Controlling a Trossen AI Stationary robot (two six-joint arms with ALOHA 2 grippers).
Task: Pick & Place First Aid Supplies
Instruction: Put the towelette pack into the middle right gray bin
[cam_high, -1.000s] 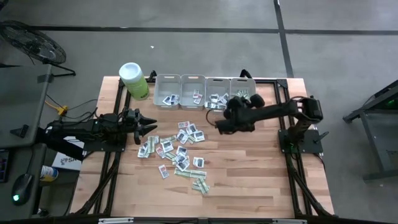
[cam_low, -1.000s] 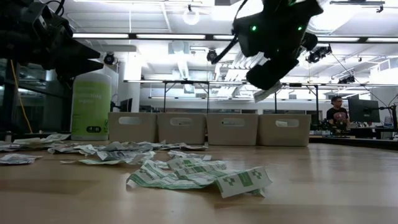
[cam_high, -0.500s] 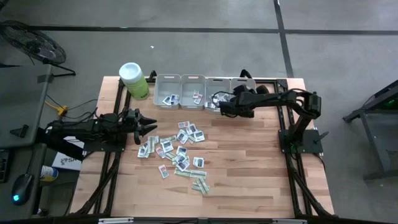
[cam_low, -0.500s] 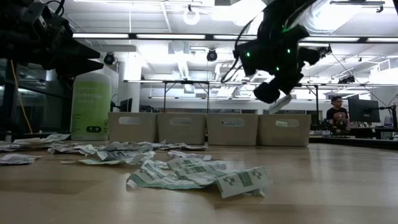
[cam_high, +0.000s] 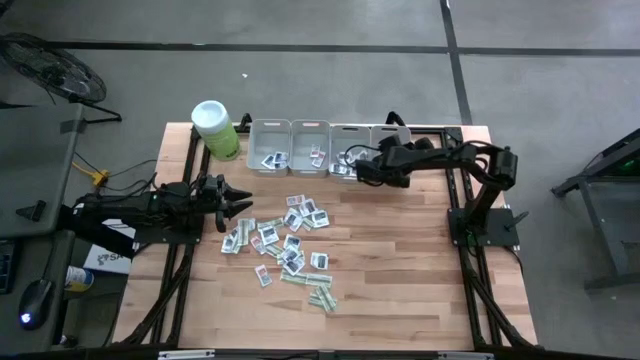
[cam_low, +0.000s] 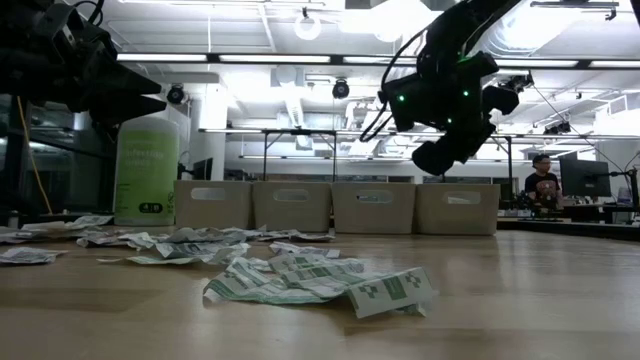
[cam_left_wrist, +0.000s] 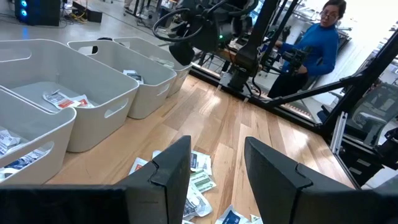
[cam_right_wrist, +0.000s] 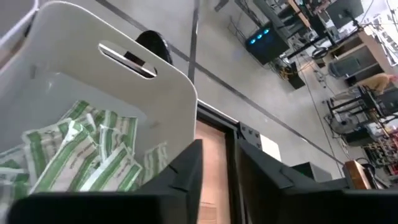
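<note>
From above, some first aid supplies (cam_high: 290, 240) already lie in the four grey bins (cam_high: 329, 147), but a loose pile is left on the desk (cam_high: 400, 270) in front of the bins, so much sorting remains. The right wrist view shows the right gripper (cam_right_wrist: 214, 165) over the bin of green-striped packets (cam_right_wrist: 81, 155), fingers slightly apart and empty. In the left wrist view the left gripper (cam_left_wrist: 214, 168) hovers left of the pile, fingers apart, holding nothing.

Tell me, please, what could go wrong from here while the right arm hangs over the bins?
The right gripper hovers low over the grey bins, so a careless retreat might clip a rim. The packets on the table overlap in a loose pile, so the next grasp may lift several or none.
</note>
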